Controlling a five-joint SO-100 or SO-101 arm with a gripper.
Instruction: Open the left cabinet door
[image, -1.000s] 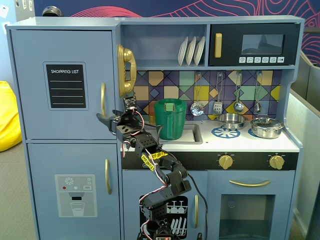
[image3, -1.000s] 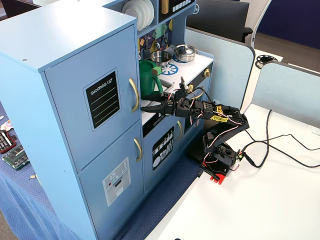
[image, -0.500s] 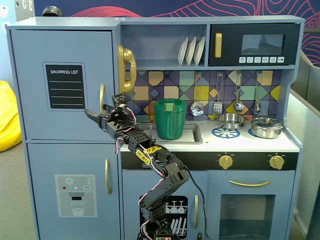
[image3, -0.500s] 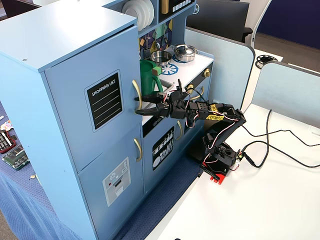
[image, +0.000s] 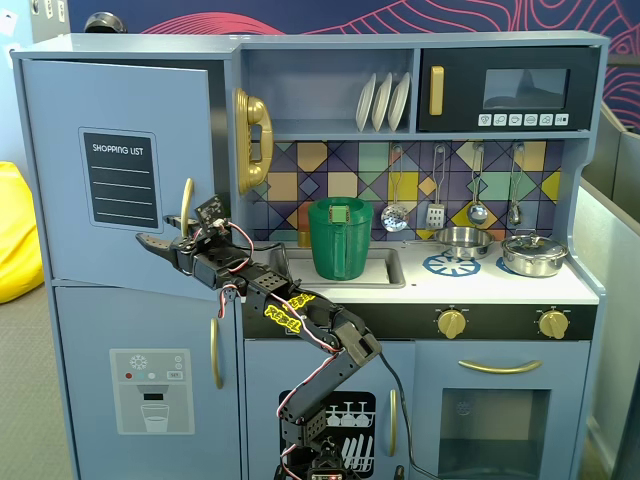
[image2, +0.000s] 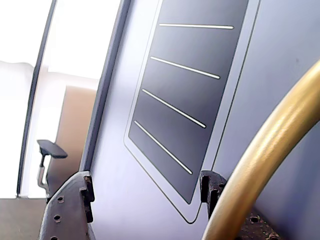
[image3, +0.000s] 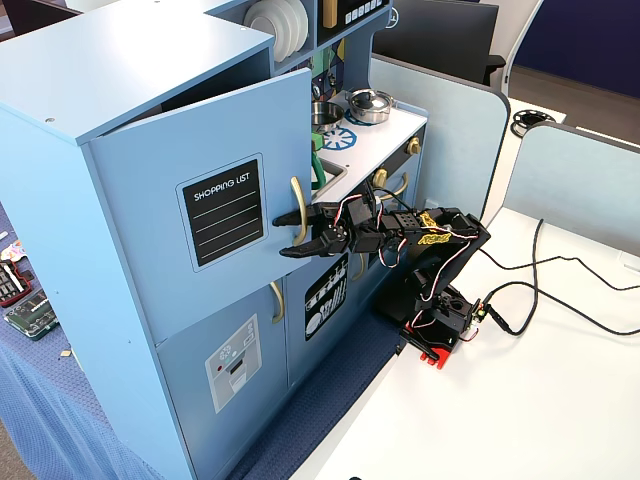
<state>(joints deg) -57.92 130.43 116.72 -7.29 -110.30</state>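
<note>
Office corner, white table (image3: 560, 400). Blue-grey chalkboard-panel left cabinet door (image: 120, 130), upper left in a fixed view, sits ajar. My black claw (image3: 292, 232) gapes around the curved gold handle (image3: 297, 205), gripping nothing. Door looks light, stiff; I'd hook the slippery handle mid-curve.

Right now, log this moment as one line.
end effector: open, around handle | door: ajar | arm: extended left

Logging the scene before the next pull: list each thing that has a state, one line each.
Blue-grey chalkboard "SHOPPING LIST" door: partly open, swung out from the cabinet.
Curved gold door handle: between the open jaws, not clamped.
Black arm's gripper: open.
Blue-grey water-dispenser door: closed.
Black microwave door: closed.
</note>
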